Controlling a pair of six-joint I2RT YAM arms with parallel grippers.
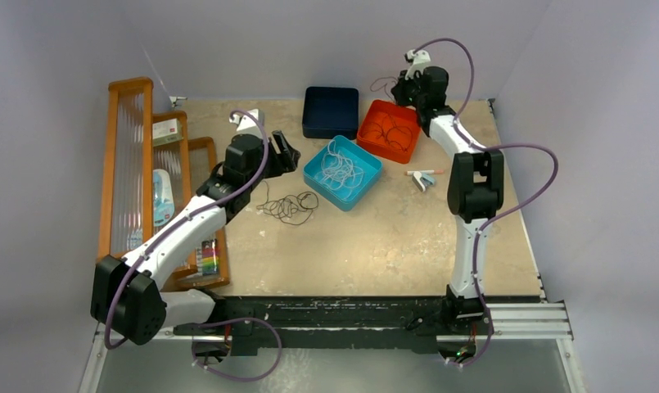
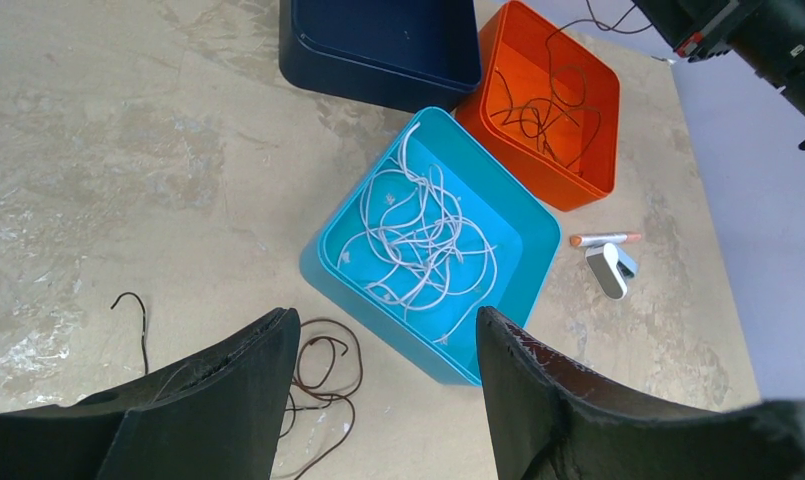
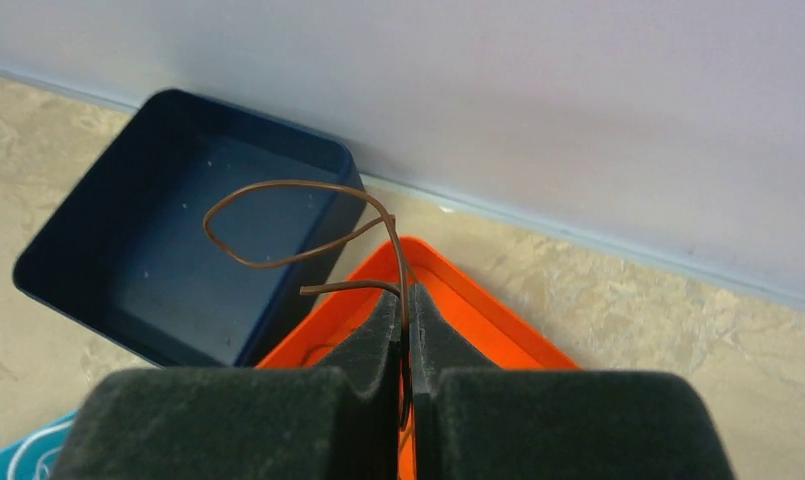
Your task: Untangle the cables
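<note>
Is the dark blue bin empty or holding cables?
Empty: the dark blue bin shows a bare floor in both wrist views.

**Camera Placement**

Top external: high behind the arm bases, looking down on the whole table (image 1: 375, 246). Left wrist: above the left gripper (image 2: 383, 315), facing down, mid-range. Right wrist: behind the right gripper (image 3: 408, 305), closest. All share the orange tray (image 3: 483, 290) and navy tray (image 3: 158, 250), upper centre overhead.

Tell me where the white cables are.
In the top view the white cables lie piled inside the turquoise tray mid-table, beside the orange tray and right of the loose dark cables.
</note>
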